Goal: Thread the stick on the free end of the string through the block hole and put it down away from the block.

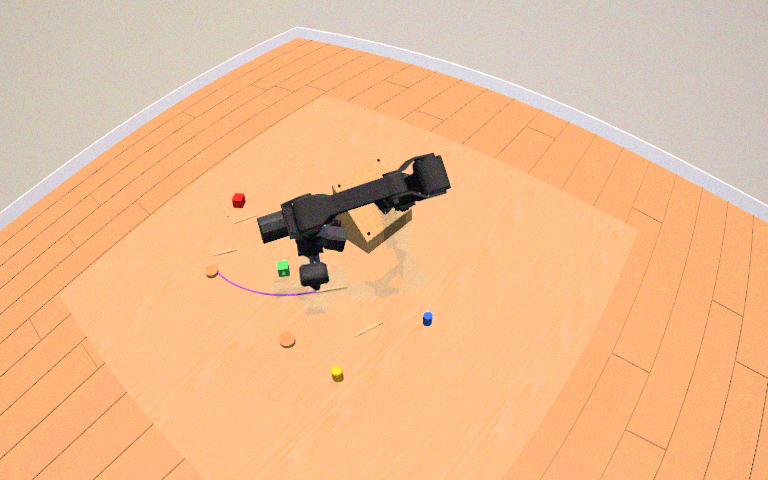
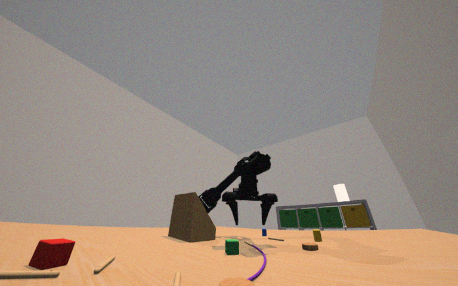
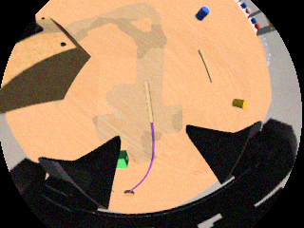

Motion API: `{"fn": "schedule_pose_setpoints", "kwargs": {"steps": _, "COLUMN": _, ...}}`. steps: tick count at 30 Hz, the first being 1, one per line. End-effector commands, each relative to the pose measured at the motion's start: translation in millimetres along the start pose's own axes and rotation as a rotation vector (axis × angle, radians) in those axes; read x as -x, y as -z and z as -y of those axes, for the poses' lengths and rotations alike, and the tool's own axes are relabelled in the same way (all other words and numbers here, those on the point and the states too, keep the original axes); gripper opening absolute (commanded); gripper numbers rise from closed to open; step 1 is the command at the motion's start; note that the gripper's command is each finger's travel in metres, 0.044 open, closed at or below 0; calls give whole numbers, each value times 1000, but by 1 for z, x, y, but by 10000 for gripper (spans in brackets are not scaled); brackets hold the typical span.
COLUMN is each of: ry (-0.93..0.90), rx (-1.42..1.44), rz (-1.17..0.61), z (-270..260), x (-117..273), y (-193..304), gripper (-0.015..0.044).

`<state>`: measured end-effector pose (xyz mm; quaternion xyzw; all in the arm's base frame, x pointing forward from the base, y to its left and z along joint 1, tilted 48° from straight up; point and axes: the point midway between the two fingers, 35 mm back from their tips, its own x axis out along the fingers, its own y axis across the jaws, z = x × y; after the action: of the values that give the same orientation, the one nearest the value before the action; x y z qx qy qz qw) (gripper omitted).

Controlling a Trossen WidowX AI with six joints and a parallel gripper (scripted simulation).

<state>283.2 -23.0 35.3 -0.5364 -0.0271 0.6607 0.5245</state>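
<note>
The thin wooden stick point(image 1: 334, 289) point(image 2: 248, 243) point(image 3: 148, 100) lies flat on the table. The purple string point(image 1: 266, 294) point(image 2: 265, 261) point(image 3: 153, 152) curves from its end to the round button point(image 1: 211, 271) point(image 2: 236, 282) point(image 3: 129, 192). My gripper point(image 2: 250, 224) point(image 3: 153, 133) is wide open and empty, pointing down above the table near the stick and string. The wooden block point(image 1: 353, 232) point(image 2: 191, 218) point(image 3: 43, 81) stands on the table, partly under the arm in the top view. Its hole cannot be made out. The string lies outside the block.
A green cube point(image 1: 283, 268) point(image 2: 232, 246) point(image 3: 123, 160) lies close to the string. A red cube point(image 1: 238, 200) and several loose sticks lie around. A blue cylinder point(image 1: 427, 319), a yellow cylinder point(image 1: 337, 374), a second button point(image 1: 287, 340) and a loose stick point(image 1: 368, 329) are on the table.
</note>
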Motion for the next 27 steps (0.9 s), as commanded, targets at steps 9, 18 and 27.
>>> {"fn": "schedule_pose_setpoints", "kwargs": {"steps": 9, "ry": 5, "rx": 20, "rz": -2, "z": 2, "x": 1, "y": -3, "gripper": 177}}
{"fn": "schedule_pose_setpoints", "kwargs": {"steps": 18, "ry": 5, "rx": 20, "rz": -2, "z": 2, "x": 1, "y": -3, "gripper": 123}}
{"fn": "schedule_pose_setpoints", "kwargs": {"steps": 27, "ry": 5, "rx": 20, "rz": -3, "z": 2, "x": -6, "y": -2, "gripper": 123}}
